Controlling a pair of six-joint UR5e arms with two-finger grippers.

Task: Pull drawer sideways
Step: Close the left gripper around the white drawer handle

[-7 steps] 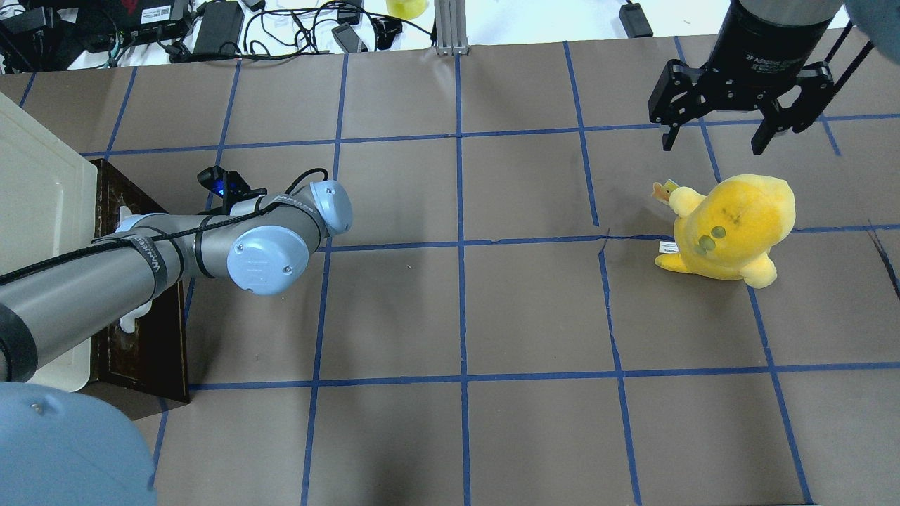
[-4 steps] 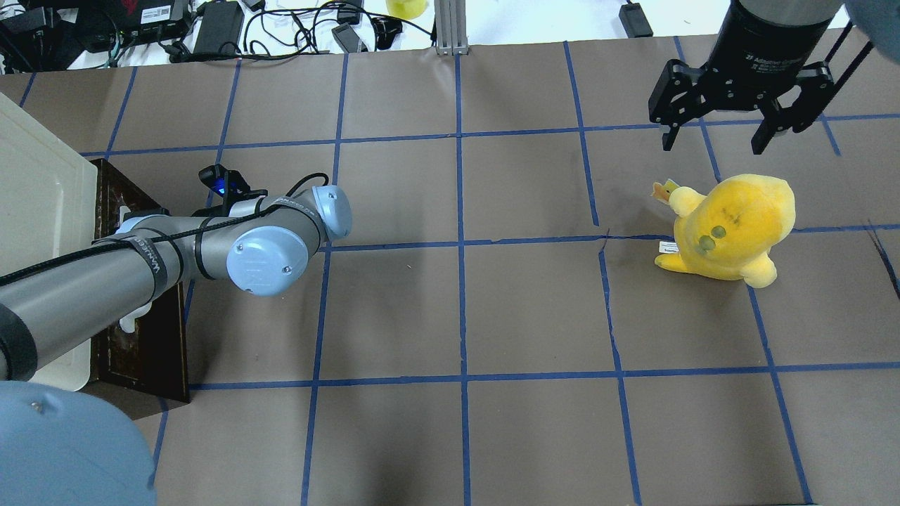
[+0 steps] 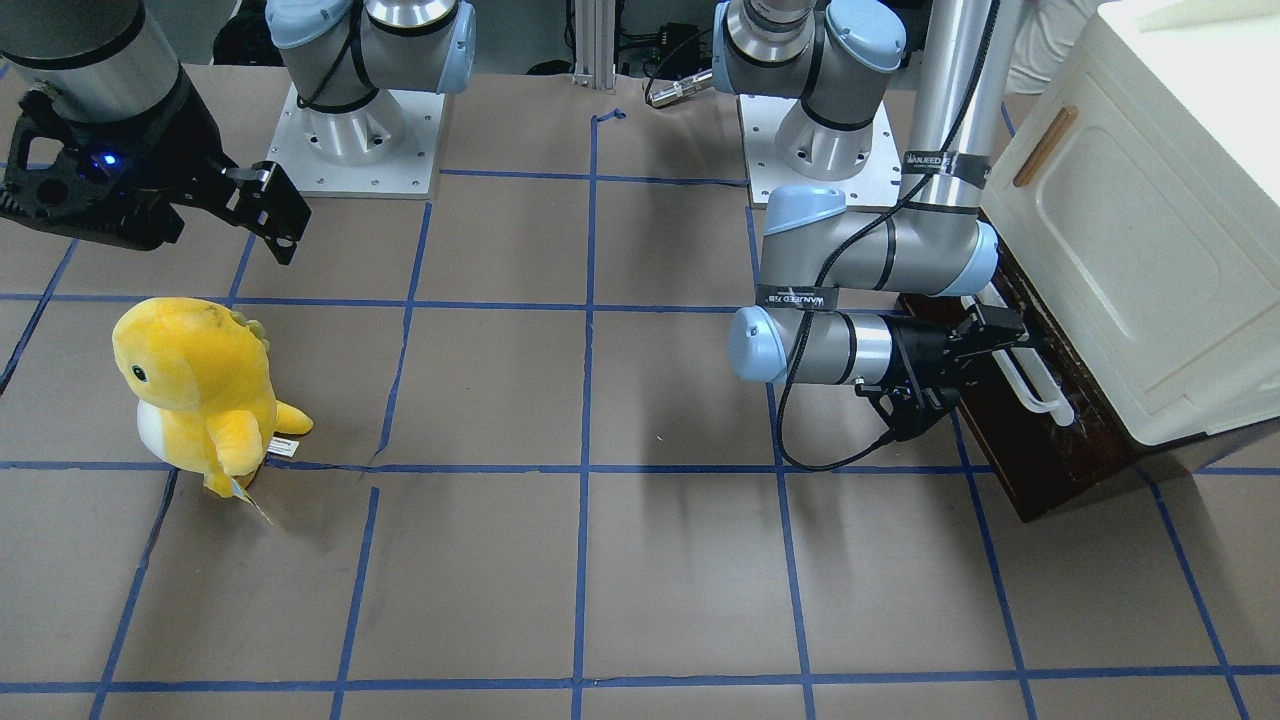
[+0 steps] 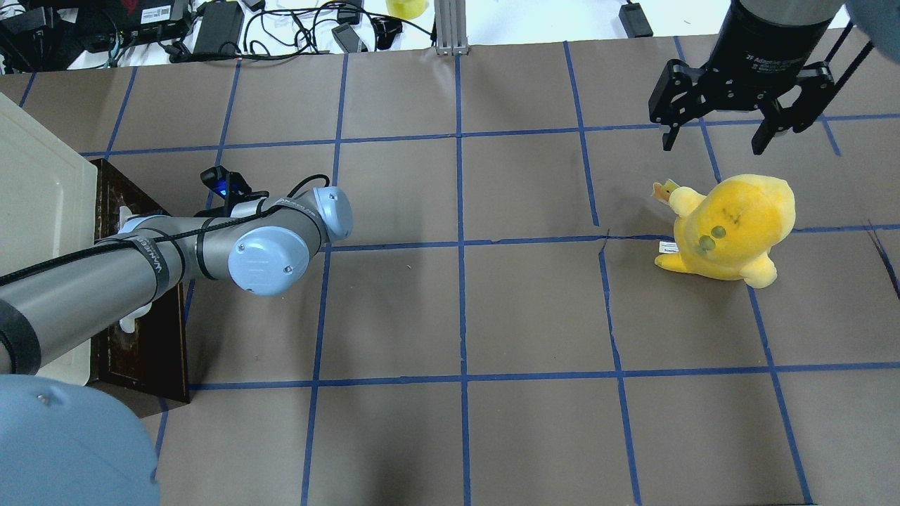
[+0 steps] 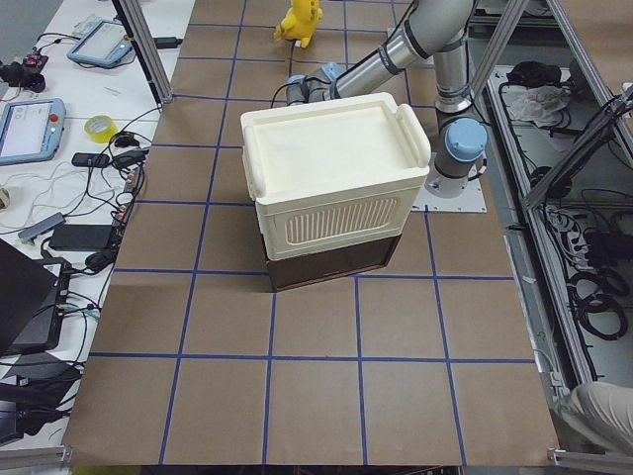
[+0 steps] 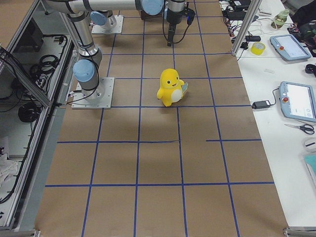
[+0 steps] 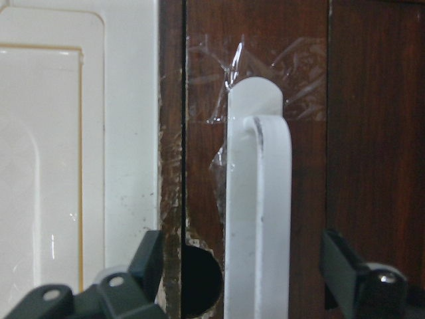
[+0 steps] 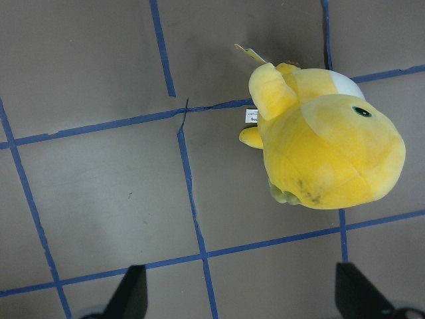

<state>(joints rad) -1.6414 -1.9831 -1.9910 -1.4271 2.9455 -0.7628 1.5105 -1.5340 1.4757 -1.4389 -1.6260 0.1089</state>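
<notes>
The drawer has a dark brown worn front and sits at the foot of the cream cabinet. Its long white bar handle runs along the front. My left gripper is open and reaches sideways at the handle. In the left wrist view the handle stands between the two black fingers, which are apart from it. In the overhead view the drawer front shows under my left forearm. My right gripper is open and empty, hanging above the table far from the drawer.
A yellow plush toy stands on the brown paper table below my right gripper, and it also shows in the right wrist view. The cabinet door above the drawer has a small wooden handle. Cables and devices lie past the far edge.
My left arm has shifted very slightly away from the cabinet. The drawer and the right arm have not visibly moved.
</notes>
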